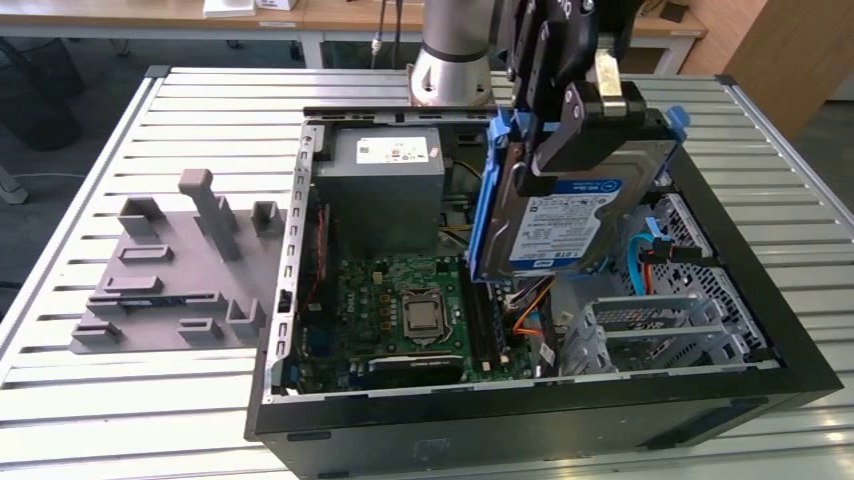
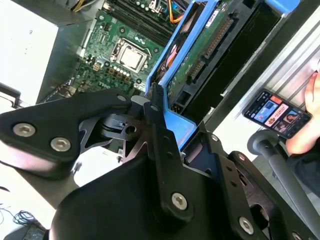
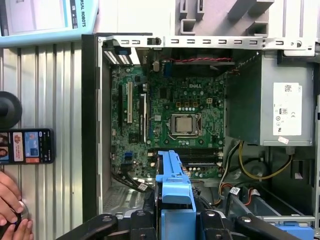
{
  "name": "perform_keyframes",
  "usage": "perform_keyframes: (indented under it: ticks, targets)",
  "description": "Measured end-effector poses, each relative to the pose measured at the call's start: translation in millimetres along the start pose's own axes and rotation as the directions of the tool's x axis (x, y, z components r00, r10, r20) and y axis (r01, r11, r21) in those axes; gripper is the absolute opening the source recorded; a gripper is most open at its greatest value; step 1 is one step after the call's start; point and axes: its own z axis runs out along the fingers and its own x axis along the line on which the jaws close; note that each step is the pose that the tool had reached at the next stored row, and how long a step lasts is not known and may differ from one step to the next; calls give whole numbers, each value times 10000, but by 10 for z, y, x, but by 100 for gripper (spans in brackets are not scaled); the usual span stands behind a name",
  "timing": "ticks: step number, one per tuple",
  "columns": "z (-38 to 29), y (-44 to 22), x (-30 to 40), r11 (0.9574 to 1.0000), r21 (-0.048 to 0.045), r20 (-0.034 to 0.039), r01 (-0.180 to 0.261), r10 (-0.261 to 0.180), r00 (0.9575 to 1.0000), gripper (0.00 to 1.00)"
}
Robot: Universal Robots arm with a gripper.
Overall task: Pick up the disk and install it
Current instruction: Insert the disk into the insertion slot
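In the exterior view my gripper (image 1: 583, 140) is shut on the disk (image 1: 571, 228). It is a silver-grey hard drive with a blue-and-white label and blue plastic rails. The disk hangs nearly upright, label toward the camera, above the middle of the open computer case (image 1: 534, 425). Its lower edge sits over the gap between the motherboard (image 1: 400, 310) and the metal drive cage (image 1: 667, 330). In the second wrist view the disk (image 2: 200, 47) shows its green circuit side between the black fingers (image 2: 156, 117). The first wrist view shows the disk's blue rail (image 3: 175, 182) just ahead of the gripper (image 3: 177, 222).
A grey power supply box (image 1: 387, 185) with a white sticker fills the case's far corner. A grey moulded fixture (image 1: 174, 270) lies on the slatted table at the exterior view's left. A person's hand (image 3: 10, 200) and a phone (image 3: 26, 146) rest beside the case. Orange and blue cables (image 1: 534, 320) run under the disk.
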Motion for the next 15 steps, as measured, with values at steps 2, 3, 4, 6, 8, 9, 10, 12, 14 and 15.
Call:
perform_keyframes:
  ticks: [2,3,4,6,8,9,10,12,14,15]
  targets:
    - [2,-23,11,10000,0,-2,-7,7,10000,36]
    - [4,-39,15,10000,0,-1,-10,10,10000,36]
    - [7,-56,19,10000,1,0,-12,12,10000,36]
    - [10,-92,25,10000,1,-2,-17,17,10000,36]
    - [16,-122,34,10000,0,-3,-25,25,10000,36]
    - [18,-132,42,10000,-1,-6,-28,28,10000,36]
    - [22,-140,52,10000,0,-4,-31,31,10000,36]
    - [29,-147,79,10000,0,-2,-36,36,10000,36]
    - [33,-153,110,10000,1,-2,-39,39,10000,36]
    - [34,-158,122,10000,1,-2,-40,40,10000,36]
